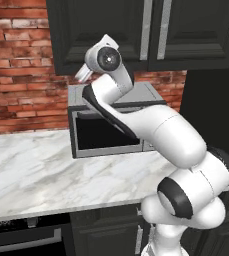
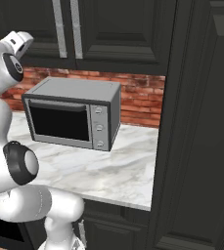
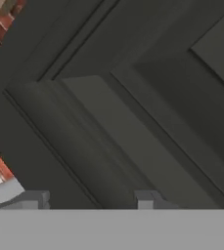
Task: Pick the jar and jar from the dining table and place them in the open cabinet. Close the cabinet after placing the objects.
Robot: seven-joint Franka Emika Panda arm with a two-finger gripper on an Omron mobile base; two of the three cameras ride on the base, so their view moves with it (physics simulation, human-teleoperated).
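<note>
The black cabinet [image 1: 101, 30] hangs above the counter, and both panelled doors with their silver bar handles [image 1: 146, 30] look shut. In the right base view the cabinet [image 2: 118, 29] sits at the top. My hand [image 1: 83, 74] is raised against the lower left part of the left door. The hand view looks straight onto a door panel [image 3: 133, 107] at very close range. My gripper [image 3: 90, 199] is open, its two fingertips [image 3: 147, 197] apart with nothing between them. The jars and the dining table are out of view.
A steel microwave [image 1: 113, 125] stands on the marble counter [image 1: 46, 170] under the cabinet, against a red brick wall [image 1: 16, 90]. A tall dark panel [image 2: 201, 122] closes off the right side. An oven front [image 1: 21, 237] sits below the counter at the left.
</note>
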